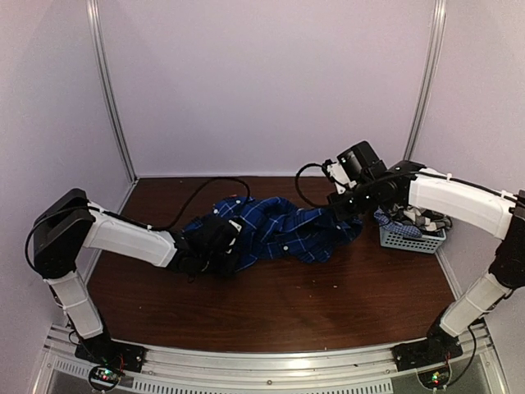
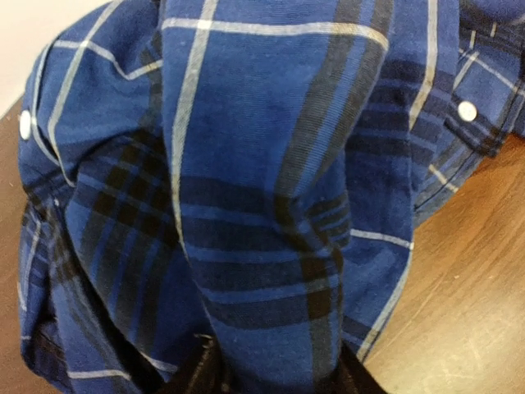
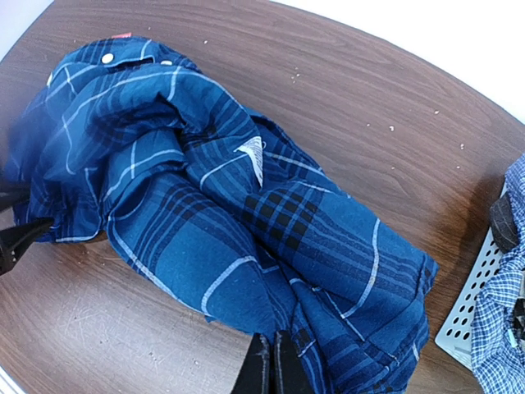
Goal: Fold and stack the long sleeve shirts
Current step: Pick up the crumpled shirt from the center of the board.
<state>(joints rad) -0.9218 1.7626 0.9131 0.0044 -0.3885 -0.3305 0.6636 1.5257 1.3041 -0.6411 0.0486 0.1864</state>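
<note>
One blue plaid shirt point(image 1: 287, 230), crumpled. Right gripper point(image 3: 269, 349) pinched together at edge; left gripper point(image 1: 215, 238) buried in cloth, claw state unclear. Risk: pull on thin pinch, cloth slips free.

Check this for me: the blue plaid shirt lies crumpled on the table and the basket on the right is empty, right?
The basket isn't empty: the right wrist view shows checked cloth in it. The blue plaid shirt does lie crumpled on the table.
</note>
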